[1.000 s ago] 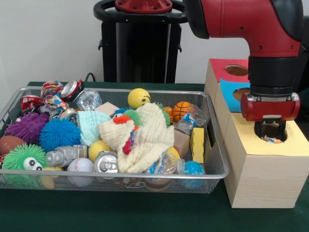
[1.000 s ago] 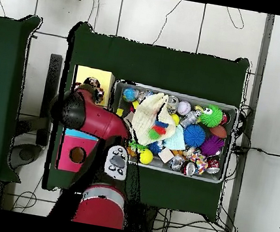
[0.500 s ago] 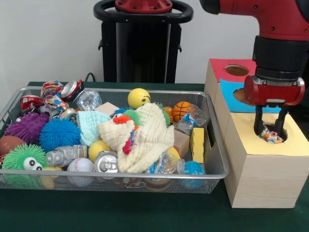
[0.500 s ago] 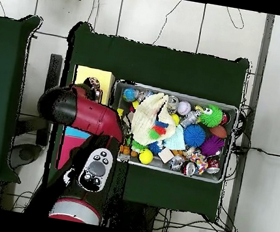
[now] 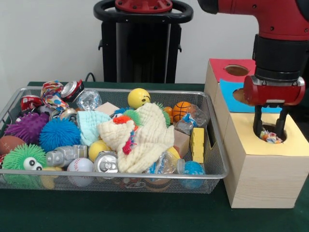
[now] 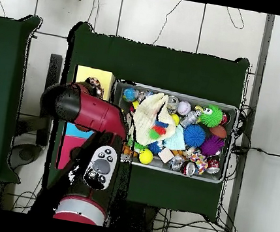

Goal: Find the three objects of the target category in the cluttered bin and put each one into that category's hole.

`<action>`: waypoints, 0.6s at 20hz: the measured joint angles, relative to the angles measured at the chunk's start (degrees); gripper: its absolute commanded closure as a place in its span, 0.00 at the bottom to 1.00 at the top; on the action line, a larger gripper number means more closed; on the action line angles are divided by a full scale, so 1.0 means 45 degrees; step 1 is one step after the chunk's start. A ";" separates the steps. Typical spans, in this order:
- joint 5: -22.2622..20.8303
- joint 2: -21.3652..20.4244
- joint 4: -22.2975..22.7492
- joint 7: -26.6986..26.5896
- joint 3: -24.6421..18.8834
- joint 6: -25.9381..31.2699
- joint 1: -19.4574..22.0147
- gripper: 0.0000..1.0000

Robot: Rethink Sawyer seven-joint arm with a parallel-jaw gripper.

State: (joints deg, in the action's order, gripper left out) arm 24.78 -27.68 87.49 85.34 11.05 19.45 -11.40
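From the front, I see my pincer (image 5: 269,131) over the hole (image 5: 273,134) in the yellow-topped box (image 5: 263,166), fingers spread apart and gripping nothing; a spotted cloth piece (image 5: 271,137) sits in the hole between them. A second spotted piece (image 5: 52,94) lies at the bin's (image 5: 145,183) far corner. From overhead, the arm (image 6: 87,109) covers the box, and the bin (image 6: 231,110) sits just beside it on the green tabletop (image 6: 158,65).

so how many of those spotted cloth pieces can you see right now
2. One spotted cloth piece sits in the yellow box's hole under the gripper; another lies in the bin's far corner. More may be buried.
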 measured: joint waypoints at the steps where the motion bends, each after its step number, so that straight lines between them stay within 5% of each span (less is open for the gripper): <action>1: -0.0021 -0.0005 0.0044 0.0000 -0.0140 -0.0092 0.0110 0.00; 12: -0.0136 -0.0031 0.0292 0.0000 -0.0810 -0.0780 0.0575 0.00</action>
State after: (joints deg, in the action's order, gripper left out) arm 24.17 -27.82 88.80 85.34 7.40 15.94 -8.81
